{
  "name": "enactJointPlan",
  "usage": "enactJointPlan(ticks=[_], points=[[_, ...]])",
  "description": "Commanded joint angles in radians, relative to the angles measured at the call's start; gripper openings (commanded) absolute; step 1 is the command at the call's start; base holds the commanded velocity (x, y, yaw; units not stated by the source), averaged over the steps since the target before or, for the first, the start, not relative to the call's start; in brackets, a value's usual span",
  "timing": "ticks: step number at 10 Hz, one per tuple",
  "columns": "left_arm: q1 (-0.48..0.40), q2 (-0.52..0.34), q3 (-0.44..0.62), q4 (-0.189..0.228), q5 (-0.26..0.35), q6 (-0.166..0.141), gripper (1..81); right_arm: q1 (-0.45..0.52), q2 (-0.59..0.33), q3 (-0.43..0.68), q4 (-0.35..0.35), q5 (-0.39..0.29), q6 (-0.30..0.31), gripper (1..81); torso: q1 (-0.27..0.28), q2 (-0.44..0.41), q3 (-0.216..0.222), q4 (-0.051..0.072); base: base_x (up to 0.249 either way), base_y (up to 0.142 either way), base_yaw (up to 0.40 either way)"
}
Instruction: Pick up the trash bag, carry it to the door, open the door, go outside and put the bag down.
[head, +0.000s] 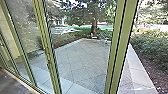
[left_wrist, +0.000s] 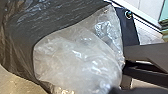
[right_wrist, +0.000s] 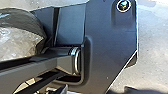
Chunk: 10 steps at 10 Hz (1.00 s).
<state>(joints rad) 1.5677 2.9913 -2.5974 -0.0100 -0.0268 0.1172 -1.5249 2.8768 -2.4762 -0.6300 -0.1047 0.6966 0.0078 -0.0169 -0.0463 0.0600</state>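
Note:
Green-framed glass doors (head: 51, 66) stand close ahead in the head view; whether a leaf stands open I cannot tell. Dark and clear plastic of the trash bag (left_wrist: 75, 57) shows large in the left wrist view, beside the robot's base. Its clear part draws together toward my left gripper (left_wrist: 113, 90), a dark shape shut on the plastic. In the right wrist view the trash bag (right_wrist: 18, 41) lies beyond the jointed bar, apart from my right gripper (right_wrist: 61, 90), of which a small dark part shows.
Past the glass lies a paved yard (head: 82, 58) with a pale stone border (head: 141, 75) at its right. Shrubs (head: 152, 45) grow beyond that border, and a tree trunk (head: 94, 27) stands at the far side. Dark indoor floor (head: 11, 83) shows at lower left.

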Motion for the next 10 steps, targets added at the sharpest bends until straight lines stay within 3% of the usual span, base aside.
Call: enactJointPlan(ticks=[1,2,3,4,5,6,10], points=[[-0.039,-0.001,0.005,0.007,0.061,0.005,1.0,0.039,0.044,-0.059,-0.010,-0.041,-0.003,81.1,0.000,0.000,0.000,-0.096,0.000,0.000,0.000],[-0.039,-0.001,0.005,0.007,0.061,0.007,1.0,0.036,0.057,-0.076,-0.010,-0.041,-0.003,81.1,0.000,0.000,0.000,-0.107,0.000,0.000,0.000],[-0.040,-0.001,0.005,0.007,0.061,0.007,1.0,0.028,0.063,-0.079,-0.011,-0.040,-0.005,81.1,0.000,0.000,0.000,-0.038,0.000,0.000,0.000],[-0.041,-0.003,0.005,0.007,0.061,0.007,1.0,0.024,0.064,-0.079,-0.013,-0.040,-0.006,81.1,0.000,0.000,0.000,-0.069,0.000,0.000,0.000],[-0.040,-0.003,0.002,0.007,0.061,0.007,1.0,0.021,0.067,-0.081,-0.017,-0.041,-0.006,81.1,0.000,0.000,0.000,-0.093,0.000,0.000,0.000],[-0.041,0.000,-0.007,0.002,0.061,0.007,1.0,0.013,0.077,-0.085,-0.037,-0.041,-0.006,81.1,0.000,0.000,0.000,-0.103,0.000,0.000,0.000],[-0.040,0.011,-0.041,-0.004,0.059,0.005,1.0,-0.002,0.164,-0.203,-0.086,-0.043,-0.014,81.1,0.000,0.000,0.000,-0.101,0.000,0.000,0.000]])
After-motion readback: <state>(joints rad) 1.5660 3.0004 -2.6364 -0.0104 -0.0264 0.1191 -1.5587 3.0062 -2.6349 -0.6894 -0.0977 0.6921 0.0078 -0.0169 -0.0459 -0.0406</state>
